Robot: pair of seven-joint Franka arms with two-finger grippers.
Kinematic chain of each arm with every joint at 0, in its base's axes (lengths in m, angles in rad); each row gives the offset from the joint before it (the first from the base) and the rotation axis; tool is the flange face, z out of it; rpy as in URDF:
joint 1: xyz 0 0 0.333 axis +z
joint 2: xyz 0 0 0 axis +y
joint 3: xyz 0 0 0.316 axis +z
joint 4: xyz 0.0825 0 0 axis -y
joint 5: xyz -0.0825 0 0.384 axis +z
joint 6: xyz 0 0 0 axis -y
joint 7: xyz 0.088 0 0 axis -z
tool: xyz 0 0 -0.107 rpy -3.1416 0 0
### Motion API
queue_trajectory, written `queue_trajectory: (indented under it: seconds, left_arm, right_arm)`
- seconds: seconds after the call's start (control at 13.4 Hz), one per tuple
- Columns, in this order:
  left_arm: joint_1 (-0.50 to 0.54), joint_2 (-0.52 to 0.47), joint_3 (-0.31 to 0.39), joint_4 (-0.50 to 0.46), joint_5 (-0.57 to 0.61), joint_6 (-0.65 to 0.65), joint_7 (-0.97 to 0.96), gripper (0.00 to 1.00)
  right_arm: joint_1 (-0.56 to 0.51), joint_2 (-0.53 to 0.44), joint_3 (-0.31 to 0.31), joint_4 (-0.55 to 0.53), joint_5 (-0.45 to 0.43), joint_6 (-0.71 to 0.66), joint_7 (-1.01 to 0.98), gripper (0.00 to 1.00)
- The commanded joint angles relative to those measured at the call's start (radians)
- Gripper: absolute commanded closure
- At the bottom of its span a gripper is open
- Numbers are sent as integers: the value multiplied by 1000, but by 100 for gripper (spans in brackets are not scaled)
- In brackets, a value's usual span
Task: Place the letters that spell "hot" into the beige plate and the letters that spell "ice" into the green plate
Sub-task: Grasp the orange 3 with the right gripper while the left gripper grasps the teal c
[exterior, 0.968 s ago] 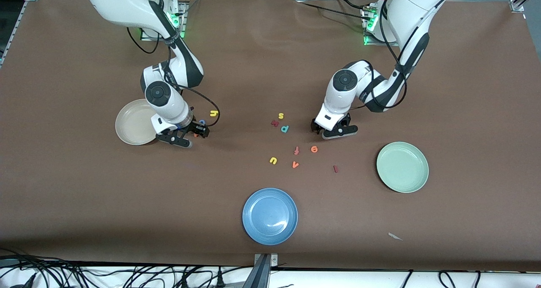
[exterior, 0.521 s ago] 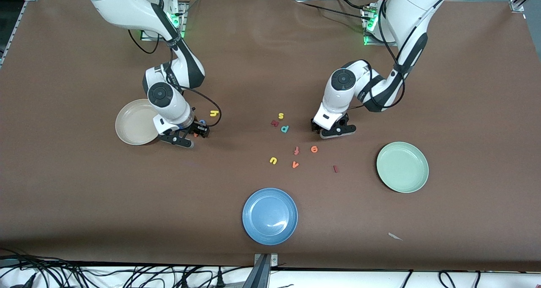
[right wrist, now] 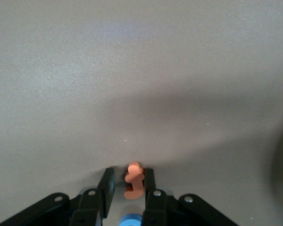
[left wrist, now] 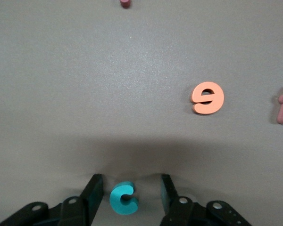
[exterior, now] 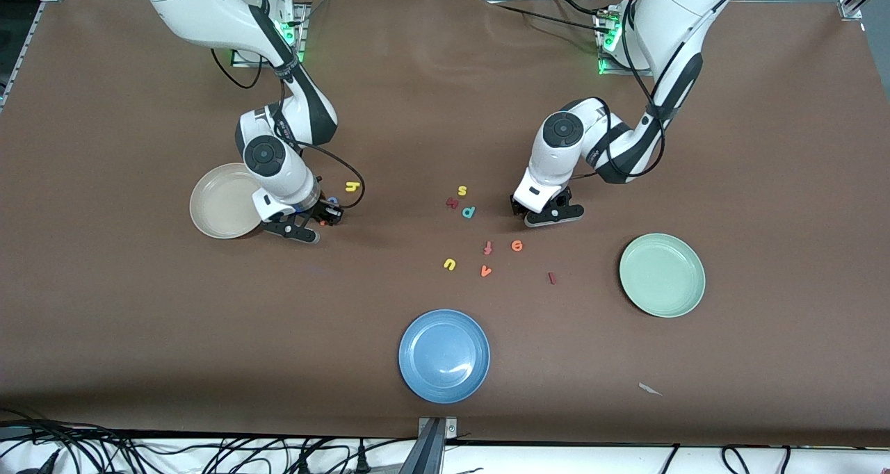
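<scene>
beside the beige plate [exterior: 224, 210], the right gripper [right wrist: 127, 186] is closing around the orange t [right wrist: 134, 180] to lift it, while the left gripper [left wrist: 130, 192], half open, straddles the teal c [left wrist: 123, 198] without touching, bound for the green plate [exterior: 662, 274].

Brown table [exterior: 139, 321] with beige plate [exterior: 219, 211], green plate [exterior: 662, 274], blue plate [exterior: 444, 355] and scattered small letters [exterior: 487, 248].

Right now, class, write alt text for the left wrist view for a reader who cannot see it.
The left gripper is down at the brown table, jaws either side of a teal c with gaps showing. An orange e lies apart on the table.
</scene>
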Motion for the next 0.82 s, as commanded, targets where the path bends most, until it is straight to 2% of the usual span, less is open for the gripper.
queue_trajectory:
  seconds: [0.0, 0.22, 0.45, 0.74]
  left_arm:
    - [11, 17, -17, 1, 29, -44, 10, 45]
    - [11, 17, -19, 1, 29, -66, 10, 47]
    - [8, 17, -20, 1, 29, -78, 10, 48]
    - [11, 18, -27, 1, 28, -79, 10, 55]
  right_arm:
    - [3, 3, 0, -5, -1, 11, -4, 68]
    - [3, 1, 0, -5, -1, 7, -3, 85]
    - [2, -8, -3, -5, -1, 4, -9, 91]
    - [2, -43, -12, 7, -1, -56, -17, 91]
